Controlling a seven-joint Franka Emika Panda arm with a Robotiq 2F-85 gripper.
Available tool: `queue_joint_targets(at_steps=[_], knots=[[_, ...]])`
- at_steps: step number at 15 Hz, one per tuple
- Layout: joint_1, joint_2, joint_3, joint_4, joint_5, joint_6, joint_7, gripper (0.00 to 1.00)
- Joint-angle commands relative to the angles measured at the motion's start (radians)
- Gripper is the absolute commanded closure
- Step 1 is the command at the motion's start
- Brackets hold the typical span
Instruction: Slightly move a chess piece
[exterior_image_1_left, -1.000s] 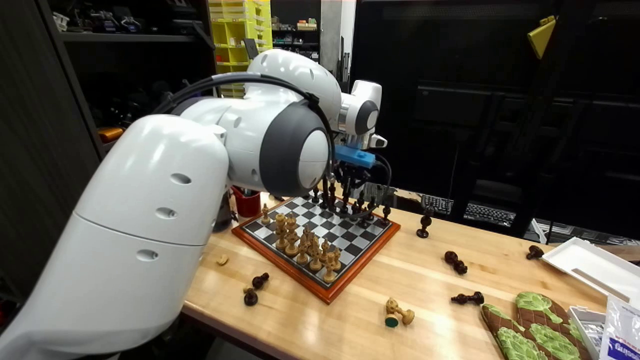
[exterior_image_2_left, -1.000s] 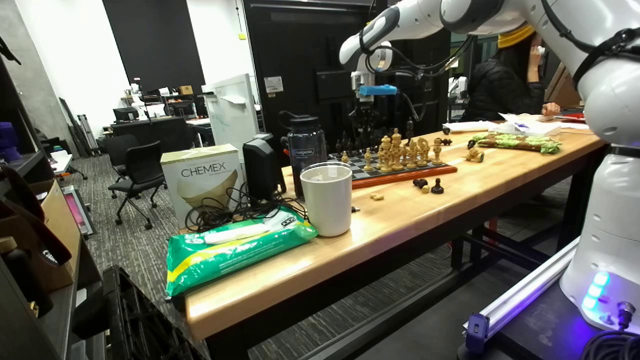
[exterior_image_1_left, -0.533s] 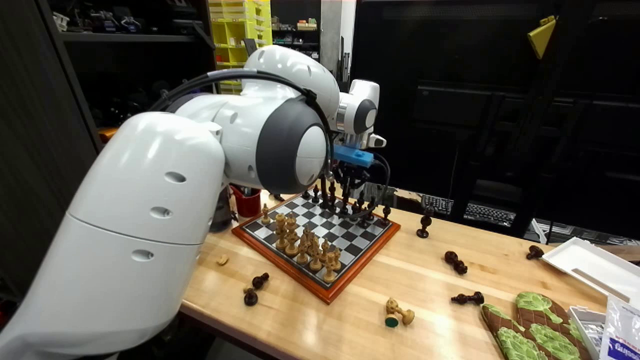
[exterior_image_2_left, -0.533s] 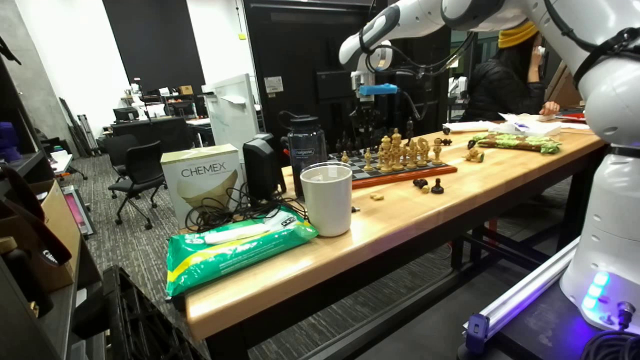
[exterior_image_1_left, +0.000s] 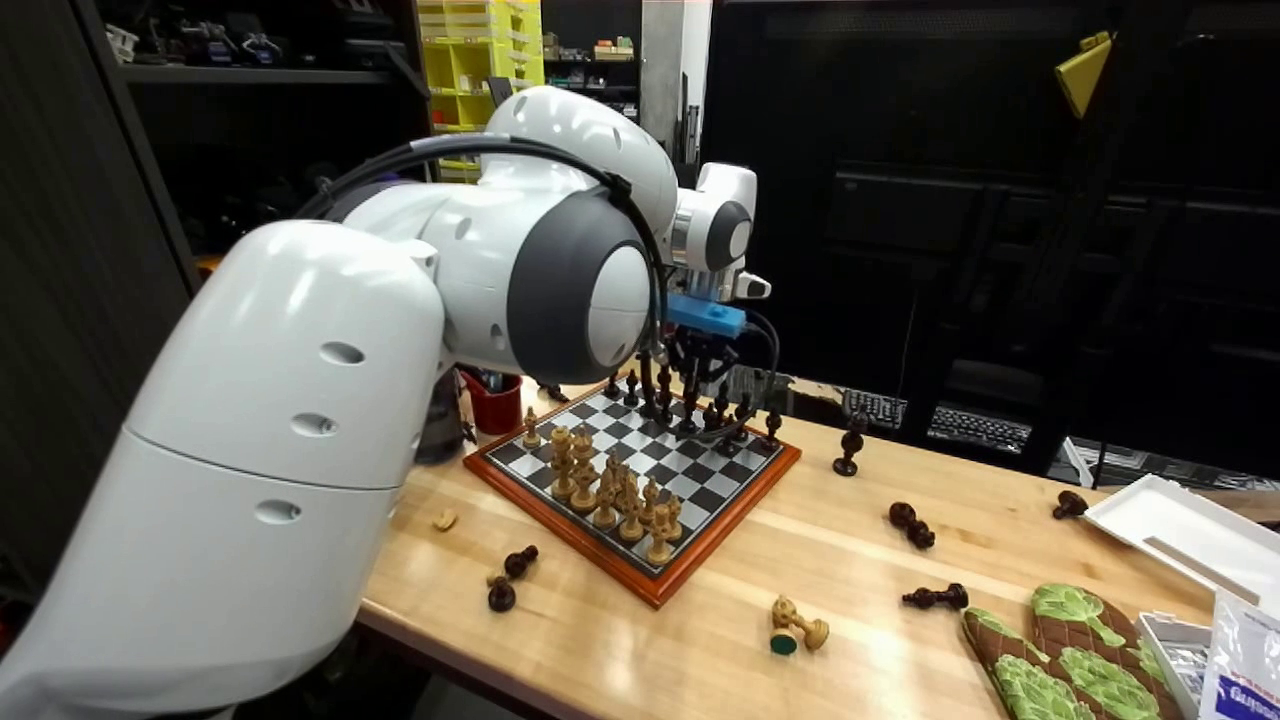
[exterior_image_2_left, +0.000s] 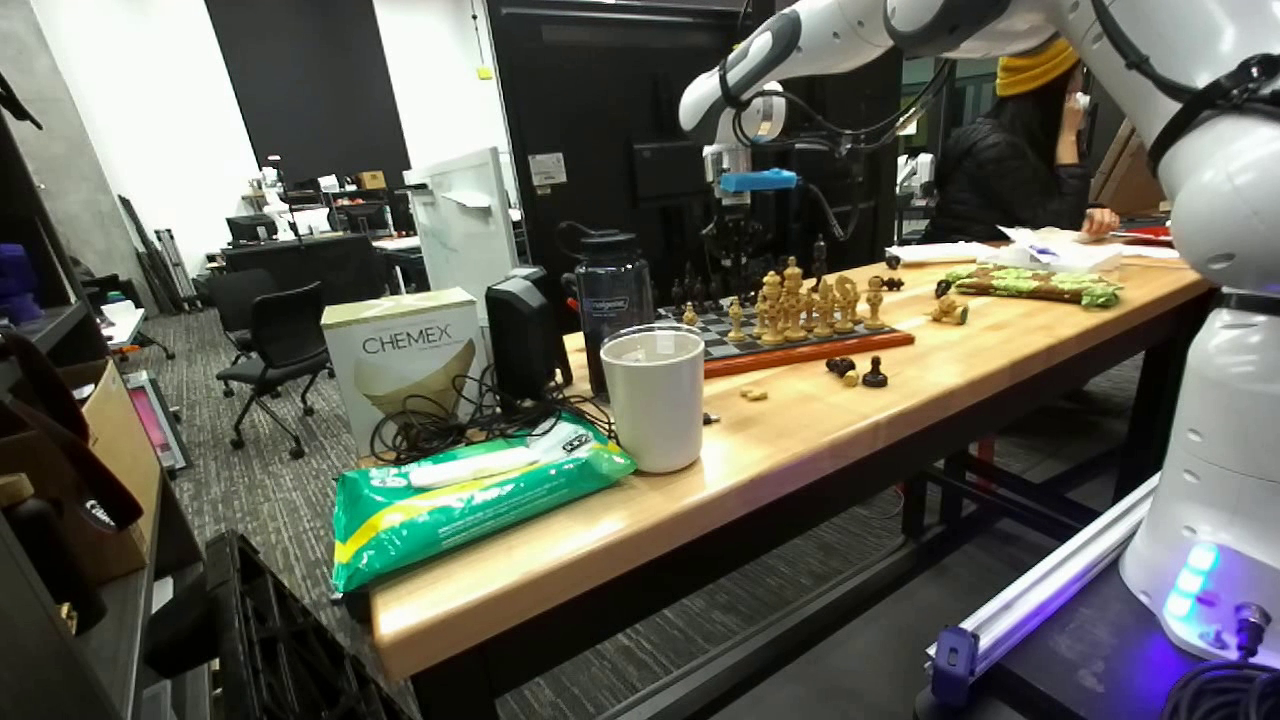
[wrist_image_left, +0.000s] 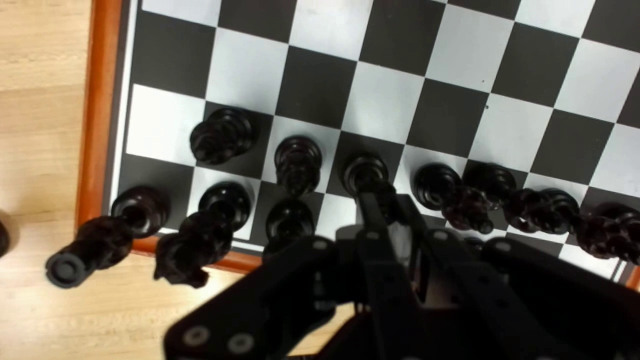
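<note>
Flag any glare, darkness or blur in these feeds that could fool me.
In the wrist view, the claw looks soft and very dark, blending with a dark piece, and glare washes out a light square; in an exterior view, the claw nearly vanishes against the black backdrop; in an exterior view, highlights streak the white arm.

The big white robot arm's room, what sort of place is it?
Probably a robotics lab: there's the white jointed robot arm, a tall white whiteboard with faint writing, and a black wheeled office chair.
</note>
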Motion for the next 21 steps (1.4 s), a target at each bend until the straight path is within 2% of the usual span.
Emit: queue_joint_targets(at_steps=[1, 4, 5, 7, 11, 12, 14, 17, 18, 19, 20, 21], knots=[[0.015, -0.037, -0.009, -0.038, -0.015, -0.001, 0.007, 0.97], [0.016, -0.037, -0.008, -0.037, -0.015, -0.001, 0.003, 0.92], [0.017, -0.037, -0.008, -0.036, -0.015, -0.002, 0.003, 0.82], [0.018, -0.037, -0.008, -0.036, -0.015, 0.0, 0.002, 0.8], [0.02, -0.037, -0.008, -0.034, -0.016, 0.001, 0.003, 0.9], [0.021, -0.038, -0.008, -0.032, -0.017, 0.0, 0.004, 0.97], [0.023, -0.039, -0.009, -0.029, -0.019, -0.001, 0.004, 0.92], [0.025, -0.041, -0.01, -0.026, -0.027, -0.003, 0.005, 0.88], [0.026, -0.042, -0.01, -0.024, -0.03, -0.005, 0.004, 0.82], [0.027, -0.042, -0.009, -0.023, -0.033, -0.004, 0.004, 0.81], [0.027, -0.043, -0.009, -0.022, -0.034, -0.004, 0.004, 0.73], [0.027, -0.044, -0.009, -0.021, -0.036, -0.006, 0.003, 0.69]])
